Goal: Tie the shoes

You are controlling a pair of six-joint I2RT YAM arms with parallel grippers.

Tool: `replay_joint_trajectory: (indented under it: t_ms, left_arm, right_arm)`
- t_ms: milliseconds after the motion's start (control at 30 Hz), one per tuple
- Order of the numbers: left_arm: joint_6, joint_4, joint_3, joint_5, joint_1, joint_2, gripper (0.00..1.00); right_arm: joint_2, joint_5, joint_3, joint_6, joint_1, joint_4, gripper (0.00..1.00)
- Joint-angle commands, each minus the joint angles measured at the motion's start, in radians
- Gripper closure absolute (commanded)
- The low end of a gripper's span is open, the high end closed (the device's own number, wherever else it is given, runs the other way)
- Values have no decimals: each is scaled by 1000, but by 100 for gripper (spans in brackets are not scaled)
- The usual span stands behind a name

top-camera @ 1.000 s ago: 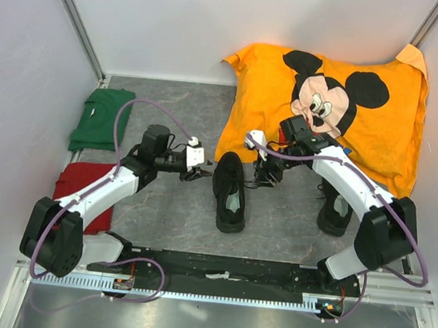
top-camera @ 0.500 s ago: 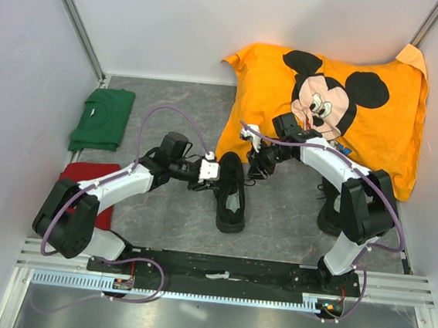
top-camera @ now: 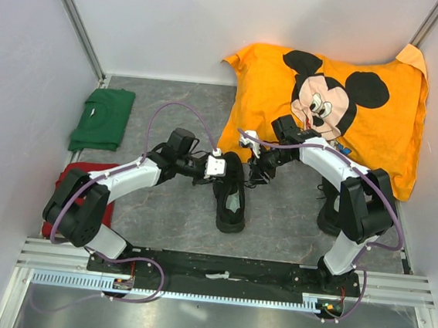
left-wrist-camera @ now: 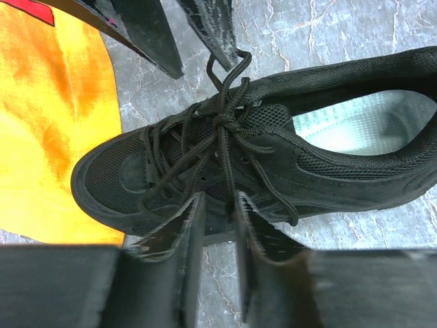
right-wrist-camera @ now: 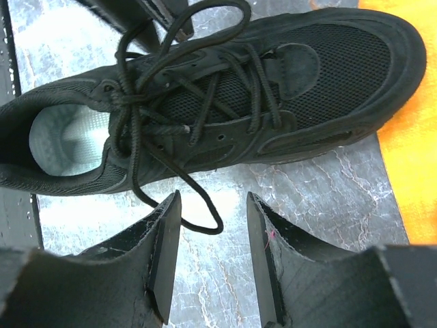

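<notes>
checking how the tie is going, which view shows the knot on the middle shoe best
Left wrist: the knot sits mid-frame with its strands distinct. The right wrist view shows it too, but nearer the frame's left edge. In the top view the shoe is small, one black shape.

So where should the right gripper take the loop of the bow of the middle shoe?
Grip the loop of the bow where it sticks out beside the shoe, coming down from above: there it lies clear of the upper, between the open fingers of the right gripper.
</notes>
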Motion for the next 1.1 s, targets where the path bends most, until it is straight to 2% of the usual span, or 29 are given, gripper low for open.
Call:
replay_joint_trajectory:
  t_ms: [0,233,367,467,600,1067]
  left_arm:
    - [29,20,42,4,-5,9,73]
    - [17,20,44,18,-5,8,78]
    - [15,10,46,11,-5,5,93]
    - [17,-1,35,1,-5,-20,98]
    - [20,-17,10,-15,-5,-57,98]
    - [162,-184,-103,-94,31,-198,98]
  right_arm:
    - [-6,-72,36,-59,3,-21,49]
    - [29,-75,45,-91,12,-23,49]
    - [46,-66,56,-100,14,-24,53]
    - [46,-56,60,-99,14,-24,62]
    - [49,-53,62,-99,14,-29,100]
    - [11,-20,63,-47,12,-29,100]
